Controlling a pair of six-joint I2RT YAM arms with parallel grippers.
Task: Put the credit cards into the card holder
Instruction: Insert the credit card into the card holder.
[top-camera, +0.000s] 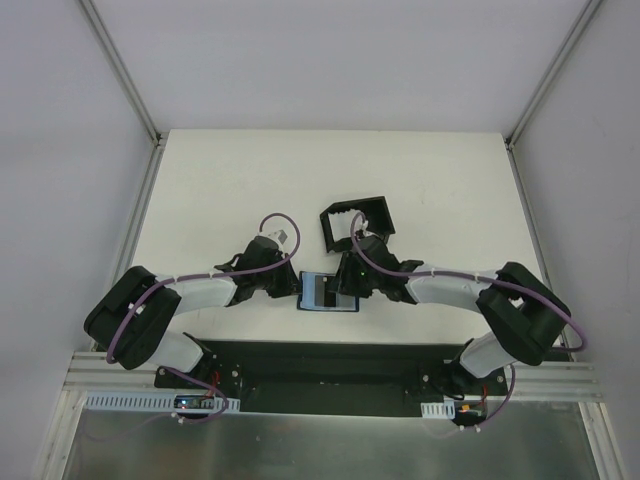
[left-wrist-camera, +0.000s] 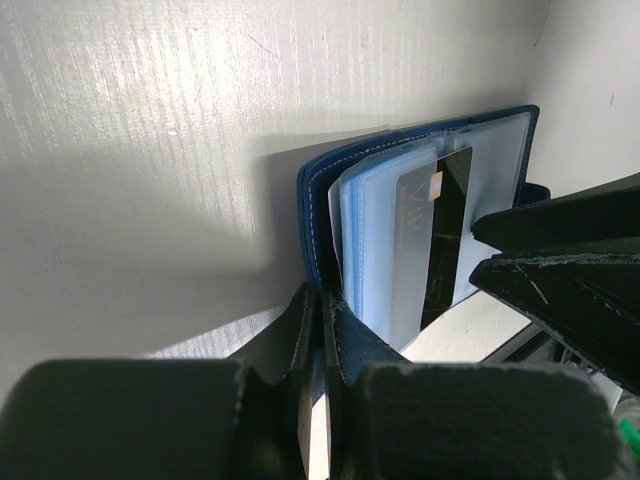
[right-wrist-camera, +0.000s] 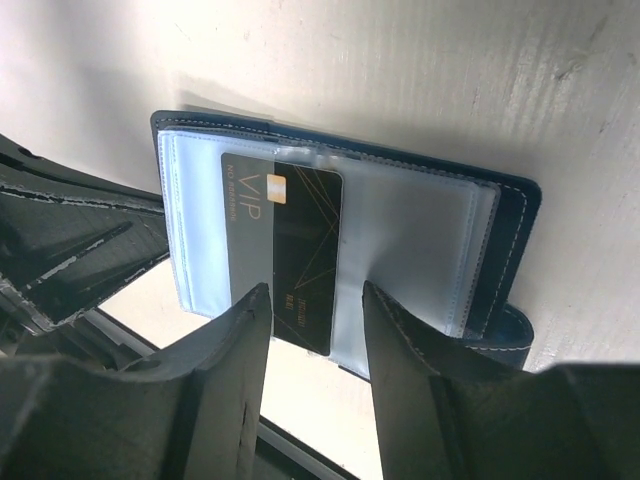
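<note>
The navy card holder (top-camera: 328, 292) lies open on the table between both arms, its clear inner pockets (right-wrist-camera: 420, 240) facing up. My left gripper (left-wrist-camera: 325, 310) is shut on the edge of its blue cover (left-wrist-camera: 315, 215). A dark credit card (right-wrist-camera: 300, 240) marked VIP sits partly inside a clear pocket, its near end sticking out past the pocket edge. My right gripper (right-wrist-camera: 315, 300) stands open just in front of that end, one finger on each side and a visible gap to the card. The same card (left-wrist-camera: 430, 240) shows in the left wrist view, where the right gripper's fingers (left-wrist-camera: 570, 260) are close beside it.
A black square tray (top-camera: 357, 222) with raised walls stands just behind the right gripper. White walls with metal rails enclose the table at left (top-camera: 140, 215) and right (top-camera: 525, 215). The dark base plate (top-camera: 320, 365) runs along the near edge.
</note>
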